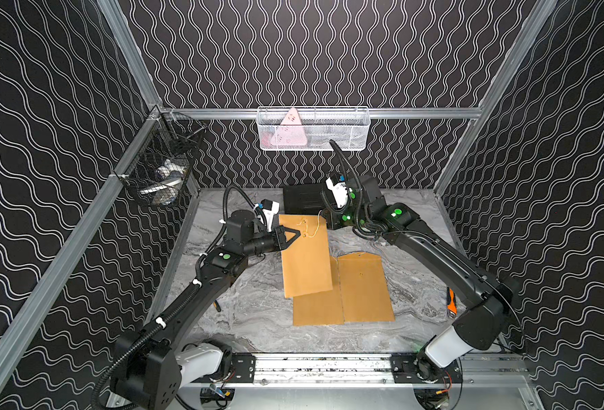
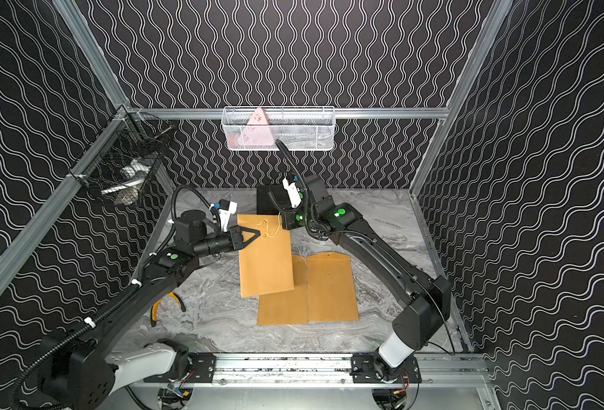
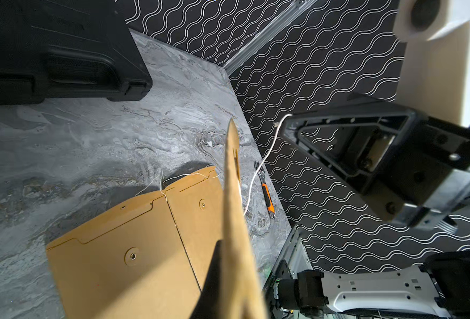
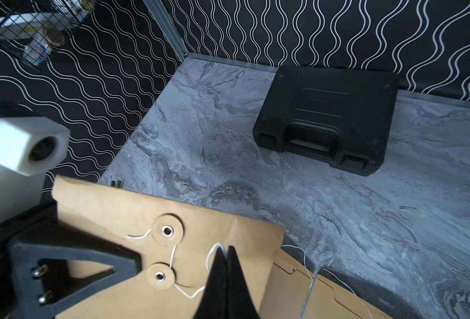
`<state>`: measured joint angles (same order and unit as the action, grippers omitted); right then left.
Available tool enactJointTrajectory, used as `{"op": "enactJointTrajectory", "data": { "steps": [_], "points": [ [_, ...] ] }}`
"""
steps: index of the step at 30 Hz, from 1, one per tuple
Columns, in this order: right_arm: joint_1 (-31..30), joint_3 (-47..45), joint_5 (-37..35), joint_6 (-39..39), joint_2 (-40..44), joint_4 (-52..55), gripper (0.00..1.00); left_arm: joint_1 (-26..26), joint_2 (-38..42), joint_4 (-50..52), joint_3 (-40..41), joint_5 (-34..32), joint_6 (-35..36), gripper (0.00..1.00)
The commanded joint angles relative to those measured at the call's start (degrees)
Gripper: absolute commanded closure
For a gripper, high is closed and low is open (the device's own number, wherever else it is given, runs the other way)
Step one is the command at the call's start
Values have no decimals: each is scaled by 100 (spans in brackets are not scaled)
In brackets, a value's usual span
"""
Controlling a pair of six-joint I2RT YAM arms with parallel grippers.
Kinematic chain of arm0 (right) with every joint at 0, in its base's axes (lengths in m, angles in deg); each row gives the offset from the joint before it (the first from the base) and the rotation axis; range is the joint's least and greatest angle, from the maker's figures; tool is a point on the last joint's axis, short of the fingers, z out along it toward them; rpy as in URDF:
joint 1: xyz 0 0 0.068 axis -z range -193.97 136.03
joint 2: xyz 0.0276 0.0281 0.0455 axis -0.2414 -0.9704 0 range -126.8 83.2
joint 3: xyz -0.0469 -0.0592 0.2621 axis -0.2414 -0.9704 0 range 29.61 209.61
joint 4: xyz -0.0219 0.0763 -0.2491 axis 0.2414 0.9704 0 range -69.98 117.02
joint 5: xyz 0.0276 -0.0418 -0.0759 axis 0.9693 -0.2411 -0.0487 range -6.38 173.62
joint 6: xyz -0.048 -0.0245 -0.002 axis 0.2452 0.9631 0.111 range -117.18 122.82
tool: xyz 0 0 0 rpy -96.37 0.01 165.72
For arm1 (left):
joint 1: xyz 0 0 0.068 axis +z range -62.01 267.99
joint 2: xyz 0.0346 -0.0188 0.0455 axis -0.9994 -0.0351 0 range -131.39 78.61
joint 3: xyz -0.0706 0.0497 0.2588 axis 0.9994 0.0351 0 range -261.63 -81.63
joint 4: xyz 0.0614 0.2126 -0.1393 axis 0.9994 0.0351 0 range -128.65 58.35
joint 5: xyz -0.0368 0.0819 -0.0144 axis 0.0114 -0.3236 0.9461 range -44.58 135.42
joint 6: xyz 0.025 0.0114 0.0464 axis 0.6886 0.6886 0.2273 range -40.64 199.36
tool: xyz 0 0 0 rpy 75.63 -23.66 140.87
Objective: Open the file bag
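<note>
Nearest the right wrist lens, the right gripper was clenched on the thin white string of the file bag, its 2 black fingers pressed together with the cord caught at their tips. The left gripper was clamped on the bag's side edge near the flap, holding that end up off the marbled grey table, over 2 more kraft envelopes lying flat. The string ran from the upper paper disc to the lower disc and looked to have a turn left around it, so the step in hand was judged to be unwinding. Done well, the right arm would circle the lower disc under light tension while the left held firm so the bag did not swing. The bag was matte brown card, flat and rectangular, and the discs were round with metal eyelets. The cord was fine and limp, and might slip from the pinch or tear a disc if tugged hard. A moulded black plastic case sat well apart at the back
</note>
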<state>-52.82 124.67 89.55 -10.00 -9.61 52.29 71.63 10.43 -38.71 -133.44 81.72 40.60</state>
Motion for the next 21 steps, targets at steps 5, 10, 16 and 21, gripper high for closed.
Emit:
{"op": "enactJointTrajectory", "data": {
  "steps": [5,10,16,21],
  "points": [
    [-89,324,279,56,-121,-64,100,-135,-48,-231,31,-119,9,100],
    [-166,498,333,65,-218,-55,100,-179,-69,-308,92,-141,-42,100],
    [-296,795,373,108,-375,16,100,-245,-53,-381,163,-181,-104,100],
    [-420,1082,390,179,-493,98,100,-280,-46,-430,198,-210,-127,100]
  ]
}}
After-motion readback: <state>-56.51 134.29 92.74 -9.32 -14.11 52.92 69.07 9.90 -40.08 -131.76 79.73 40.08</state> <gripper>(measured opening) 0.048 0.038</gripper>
